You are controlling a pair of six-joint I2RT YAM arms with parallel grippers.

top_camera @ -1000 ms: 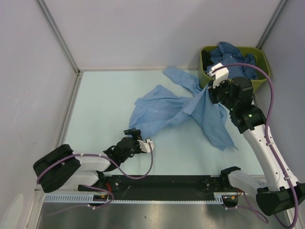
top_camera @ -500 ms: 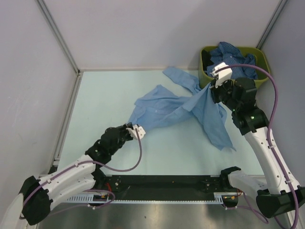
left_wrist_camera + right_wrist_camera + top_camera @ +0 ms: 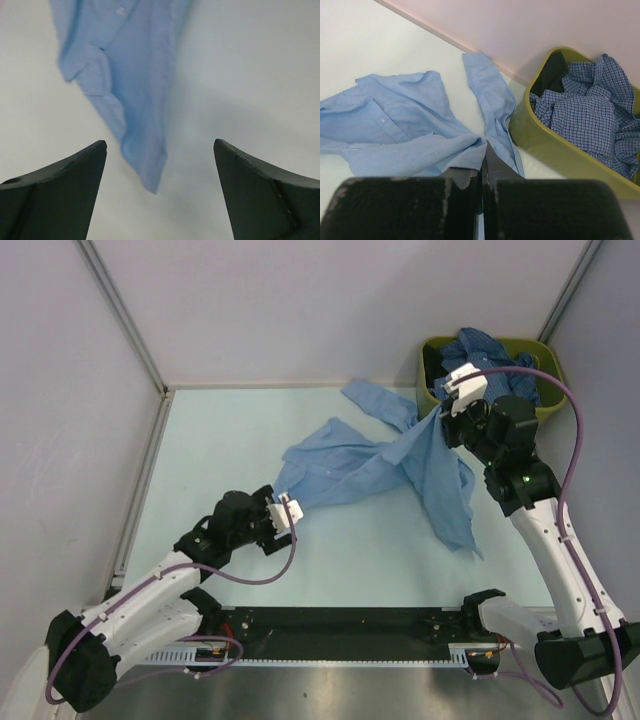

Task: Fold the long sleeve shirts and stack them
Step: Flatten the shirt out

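A plain light blue long sleeve shirt (image 3: 345, 465) lies crumpled on the table, one part lifted toward the right. My right gripper (image 3: 440, 415) is shut on a fold of this shirt (image 3: 420, 150) and holds it above the table beside the bin. My left gripper (image 3: 272, 502) is open and empty, just short of the shirt's near-left corner (image 3: 142, 165), which lies on the table below its fingers. Darker blue checked shirts (image 3: 490, 355) fill the olive-green bin (image 3: 545, 405); they also show in the right wrist view (image 3: 590, 120).
The bin (image 3: 555, 150) stands at the back right corner against the wall. Grey walls close the table at the left, back and right. A black rail (image 3: 340, 625) with the arm bases runs along the near edge.
My left gripper has risen near the shirt's near-left corner. My right gripper has risen slightly with the cloth, pulling the hanging part up.
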